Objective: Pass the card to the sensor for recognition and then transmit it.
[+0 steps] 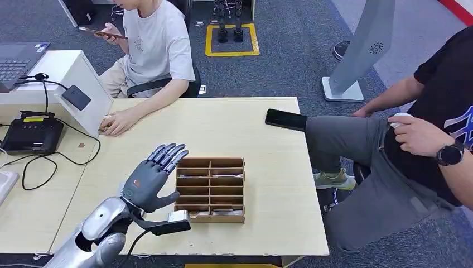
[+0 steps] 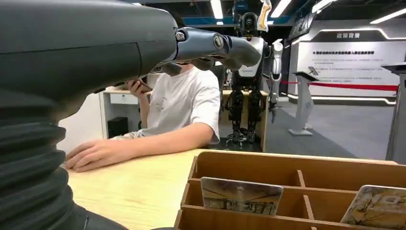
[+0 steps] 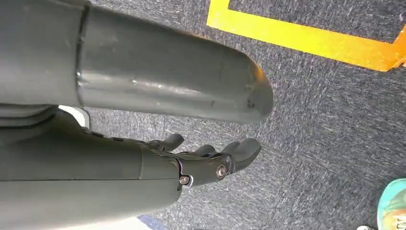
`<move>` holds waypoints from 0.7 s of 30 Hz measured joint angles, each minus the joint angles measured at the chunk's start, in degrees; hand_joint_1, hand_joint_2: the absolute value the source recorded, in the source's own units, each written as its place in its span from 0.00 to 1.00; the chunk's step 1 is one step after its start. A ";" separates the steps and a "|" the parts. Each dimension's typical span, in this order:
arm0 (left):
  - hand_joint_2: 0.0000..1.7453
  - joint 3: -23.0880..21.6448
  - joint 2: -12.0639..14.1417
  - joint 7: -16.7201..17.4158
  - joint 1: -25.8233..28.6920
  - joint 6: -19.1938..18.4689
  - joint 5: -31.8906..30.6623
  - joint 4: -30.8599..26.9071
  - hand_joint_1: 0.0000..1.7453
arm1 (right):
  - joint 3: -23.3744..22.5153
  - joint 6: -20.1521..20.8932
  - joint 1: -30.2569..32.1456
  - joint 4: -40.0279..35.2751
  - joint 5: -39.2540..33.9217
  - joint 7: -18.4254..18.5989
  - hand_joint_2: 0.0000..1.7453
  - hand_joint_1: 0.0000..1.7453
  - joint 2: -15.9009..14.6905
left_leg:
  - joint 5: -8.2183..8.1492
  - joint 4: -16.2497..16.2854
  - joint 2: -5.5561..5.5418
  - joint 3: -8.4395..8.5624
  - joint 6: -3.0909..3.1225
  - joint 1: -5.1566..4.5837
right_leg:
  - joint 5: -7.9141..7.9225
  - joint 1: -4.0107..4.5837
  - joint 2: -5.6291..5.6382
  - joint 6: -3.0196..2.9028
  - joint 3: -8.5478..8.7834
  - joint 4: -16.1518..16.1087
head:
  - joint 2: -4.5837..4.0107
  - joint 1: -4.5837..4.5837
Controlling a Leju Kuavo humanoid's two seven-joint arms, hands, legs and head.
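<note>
While splayed, left hand [image 1: 149,180], slotted wooden tray [image 1: 211,190]

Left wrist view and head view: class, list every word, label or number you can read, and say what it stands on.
White wall panel: Chinese heading and lines of print, too small and blurred to read.
Cards in the wooden organizer: pictures, no legible text.
White T-shirt: small chest graphic, unreadable.
Yellow label on the black device: too small to read.
Nothing else is legible.

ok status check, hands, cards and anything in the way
Left hand open, empty, beside the wooden tray. Right hand hanging over carpet, empty. Cards in tray slots. Person's hand resting near the sensor.
</note>
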 joint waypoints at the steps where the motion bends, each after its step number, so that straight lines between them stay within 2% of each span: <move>1: 1.00 0.00 0.00 0.00 0.00 0.00 0.00 0.00 0.00 | 0.00 0.00 0.00 0.00 0.00 0.00 0.00 0.00 0.00 | 0.00 0.00 0.00 0.00 0.00 0.00 | 0.00 0.00 0.00 0.00 0.00 0.00 | 0.00 0.00; 12: 1.00 0.00 0.02 -0.09 -0.03 -0.02 0.00 0.00 0.00 | 0.04 -0.02 0.00 0.00 0.00 0.00 0.00 0.00 0.00 | 0.00 0.00 0.00 0.00 0.00 0.00 | 0.00 0.00 0.00 0.00 0.00 0.00 | 0.00 0.02; 21: 1.00 -0.28 -0.44 -1.71 -1.15 -2.25 3.04 0.20 0.00 | 0.11 0.96 -0.07 0.07 0.00 0.00 0.00 0.00 0.26 | 0.00 0.00 0.00 0.00 0.00 0.00 | 0.00 0.00 0.00 0.00 0.00 0.00 | 0.00 0.00</move>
